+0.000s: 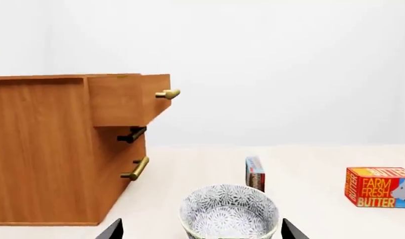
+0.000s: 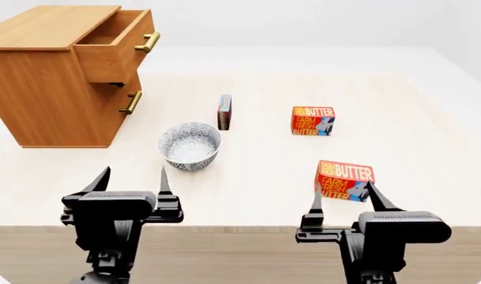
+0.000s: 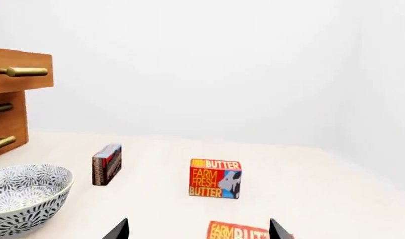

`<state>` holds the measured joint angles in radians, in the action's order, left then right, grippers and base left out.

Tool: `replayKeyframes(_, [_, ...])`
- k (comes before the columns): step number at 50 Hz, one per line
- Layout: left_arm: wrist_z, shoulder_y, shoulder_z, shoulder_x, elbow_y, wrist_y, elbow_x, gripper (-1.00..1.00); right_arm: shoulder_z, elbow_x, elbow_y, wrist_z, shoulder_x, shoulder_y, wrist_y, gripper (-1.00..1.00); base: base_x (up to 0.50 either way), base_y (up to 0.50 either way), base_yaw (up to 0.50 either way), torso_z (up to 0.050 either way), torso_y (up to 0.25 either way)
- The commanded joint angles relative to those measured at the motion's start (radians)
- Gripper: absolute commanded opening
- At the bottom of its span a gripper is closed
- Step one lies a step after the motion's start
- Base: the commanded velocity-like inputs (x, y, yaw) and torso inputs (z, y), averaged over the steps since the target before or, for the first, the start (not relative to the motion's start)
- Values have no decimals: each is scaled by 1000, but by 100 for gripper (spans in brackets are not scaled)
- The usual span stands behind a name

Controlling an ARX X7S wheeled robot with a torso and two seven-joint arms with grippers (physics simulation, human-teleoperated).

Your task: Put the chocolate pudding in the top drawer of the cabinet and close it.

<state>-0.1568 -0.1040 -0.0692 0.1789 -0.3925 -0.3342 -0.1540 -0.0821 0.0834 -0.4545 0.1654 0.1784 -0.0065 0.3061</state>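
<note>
The chocolate pudding (image 2: 224, 112) (image 1: 255, 173) (image 3: 106, 164) is a thin blue, red and brown box standing on edge mid-table, just beyond the bowl. The cabinet (image 2: 47, 77) (image 1: 46, 149) stands at the far left; its top drawer (image 2: 118, 44) (image 1: 129, 98) (image 3: 19, 74) is pulled out, brass handle forward, and shows no contents. My left gripper (image 2: 134, 177) (image 1: 201, 230) hovers open near the table's front, just short of the bowl. My right gripper (image 2: 344, 198) (image 3: 199, 229) is open at the front right, holding nothing, with a butter box just beyond its tips.
A patterned grey bowl (image 2: 190, 145) (image 1: 229, 211) (image 3: 23, 196) sits between my left gripper and the pudding. Two Farm Fresh Butter boxes stand at right: one mid-table (image 2: 313, 120) (image 3: 215, 178) (image 1: 379, 186), one close to my right gripper (image 2: 344, 180) (image 3: 239, 231). The lower drawer (image 2: 129, 103) is shut.
</note>
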Motion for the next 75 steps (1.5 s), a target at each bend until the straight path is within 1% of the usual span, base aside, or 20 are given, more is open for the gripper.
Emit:
replayKeyframes(1, [-3,-161,21,78,-219,-331,-66,100,42,28,-319,12,76,112,366,100,0,0,0,50,0])
replayKeyframes(7, [-24,-333,24,103,-296,-591,-104,100,134,95,-470,13,99,307,672,100,0,0,0,37,0])
replayKeyframes(8, [-29,-382,41,99,-312,-654,-122,100,144,109,-497,11,105,353,745,100,0,0,0,0,0])
replayKeyframes(11, [-37,-509,69,99,-334,-798,-156,100,130,126,-550,14,140,469,917,100,0,0,0,0,0])
replayKeyframes(16, [-27,-716,106,92,-306,-983,-208,100,116,177,-590,8,174,650,1133,100,0,0,0,0,0])
replayKeyframes(18, [-30,-797,115,89,-273,-1039,-215,100,132,245,-591,5,174,734,1253,100,0,0,0,0,0])
replayKeyframes(19, [-36,-827,104,96,-259,-1047,-209,100,147,317,-572,30,187,748,1264,100,0,0,0,0,0])
replayKeyframes(20, [-39,-869,93,103,-241,-1064,-206,100,169,453,-546,112,217,775,1264,100,0,0,0,0,0])
replayKeyframes(22, [-45,-943,69,113,-212,-1087,-199,100,220,753,-470,395,295,859,1264,100,0,0,0,0,0])
replayKeyframes(23, [-46,-979,63,114,-197,-1105,-199,100,224,903,-429,522,326,907,1264,100,0,0,0,0,0])
replayKeyframes(25, [-46,-1049,46,116,-158,-1123,-198,100,211,1203,-363,673,360,987,1261,100,0,0,0,0,0])
replayKeyframes(26, [-46,-1080,40,116,-135,-1129,-196,100,201,1254,-336,716,372,1020,1258,100,0,0,0,0,0])
replayKeyframes(29, [-43,-1162,23,116,-69,-1140,-193,100,161,1322,-265,785,398,1102,1251,100,0,0,0,0,0])
replayKeyframes(32, [-35,-1226,-8,126,-3,-1124,-187,100,119,1365,-206,828,421,1178,1246,100,0,0,0,0,0])
replayKeyframes(39, [-19,-1344,-60,140,127,-1079,-169,100,44,1417,-105,859,455,1335,1235,100,0,0,0,0,0])
replayKeyframes(45, [-14,-1377,-83,148,178,-1044,-159,100,4,1427,-75,855,472,1409,1216,100,23,0,0,0,0])
replayKeyframes(53, [-17,-1382,-86,155,188,-1038,-156,100,-19,1407,-87,827,490,1418,1184,100,459,0,0,0,0])
replayKeyframes(75, [-18,-1368,-99,158,193,-1018,-161,100,-51,1394,-92,813,532,1403,1137,100,500,0,0,0,0])
